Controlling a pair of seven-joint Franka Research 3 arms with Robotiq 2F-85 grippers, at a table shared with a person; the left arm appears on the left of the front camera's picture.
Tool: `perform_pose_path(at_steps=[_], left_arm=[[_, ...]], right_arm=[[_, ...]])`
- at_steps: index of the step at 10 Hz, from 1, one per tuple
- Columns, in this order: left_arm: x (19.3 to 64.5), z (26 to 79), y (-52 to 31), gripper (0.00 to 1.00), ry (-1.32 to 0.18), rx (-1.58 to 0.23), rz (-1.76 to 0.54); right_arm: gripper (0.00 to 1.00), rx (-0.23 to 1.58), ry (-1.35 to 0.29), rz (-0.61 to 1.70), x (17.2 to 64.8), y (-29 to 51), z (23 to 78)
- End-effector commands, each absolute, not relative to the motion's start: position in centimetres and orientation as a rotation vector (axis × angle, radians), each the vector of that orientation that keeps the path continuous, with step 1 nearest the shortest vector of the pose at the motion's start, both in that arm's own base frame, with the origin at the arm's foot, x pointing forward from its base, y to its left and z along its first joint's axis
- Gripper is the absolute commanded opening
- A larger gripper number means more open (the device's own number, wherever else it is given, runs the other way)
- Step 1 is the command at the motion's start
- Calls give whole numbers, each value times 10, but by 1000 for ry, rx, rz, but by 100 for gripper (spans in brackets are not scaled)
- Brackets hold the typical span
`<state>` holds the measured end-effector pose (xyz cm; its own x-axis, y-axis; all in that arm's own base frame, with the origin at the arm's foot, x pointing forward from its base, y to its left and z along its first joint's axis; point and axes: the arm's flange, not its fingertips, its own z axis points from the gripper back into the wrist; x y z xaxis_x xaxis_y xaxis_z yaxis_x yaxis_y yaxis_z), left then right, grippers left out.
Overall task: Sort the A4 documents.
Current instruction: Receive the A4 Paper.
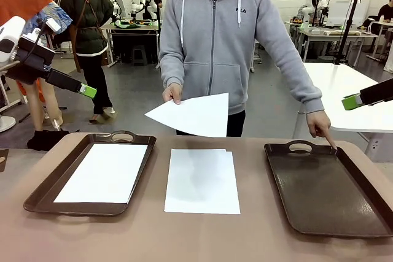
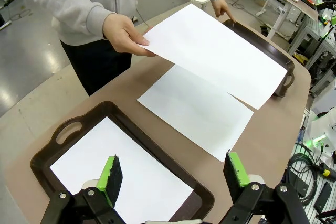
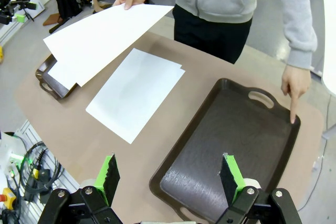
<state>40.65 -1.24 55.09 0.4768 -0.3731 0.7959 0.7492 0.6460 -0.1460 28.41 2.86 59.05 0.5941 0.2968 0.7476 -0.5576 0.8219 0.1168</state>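
A small stack of A4 documents point(image 1: 202, 181) lies on the table between two brown trays. One white sheet point(image 1: 103, 172) rests in the left tray point(image 1: 43, 191). The person's hand point(image 1: 172, 92) holds another sheet point(image 1: 195, 115) in the air above the table's far edge. Their other hand point(image 1: 323, 128) points a finger at the far corner of the right tray point(image 1: 319, 194), which holds nothing. My left gripper point(image 2: 173, 174) hangs open above the left tray's near end. My right gripper point(image 3: 169, 177) hangs open above the right tray's near edge. In the front view both green fingertips show high at the sides.
The brown table point(image 1: 202, 237) carries the two handled trays and the paper stack. A white table point(image 1: 347, 93) stands behind on the right. Cables and a plug strip point(image 3: 21, 174) lie on the slatted metal base beside the table.
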Motion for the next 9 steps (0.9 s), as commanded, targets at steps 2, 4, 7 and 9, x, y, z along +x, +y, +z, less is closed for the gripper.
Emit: perform_pose_path(at_steps=[2,4,7,9], left_arm=[[407,551,-12,100,-814,-532,-724],[407,551,-12,100,-814,-532,-724],[407,551,-12,100,-814,-532,-724],[407,551,-12,100,-814,-532,-724]], right_arm=[[100,374,-787,518,286,28,589],[100,374,-787,518,286,28,589],[100,374,-787,518,286,28,589],[100,425,-806,420,304,29,582]])
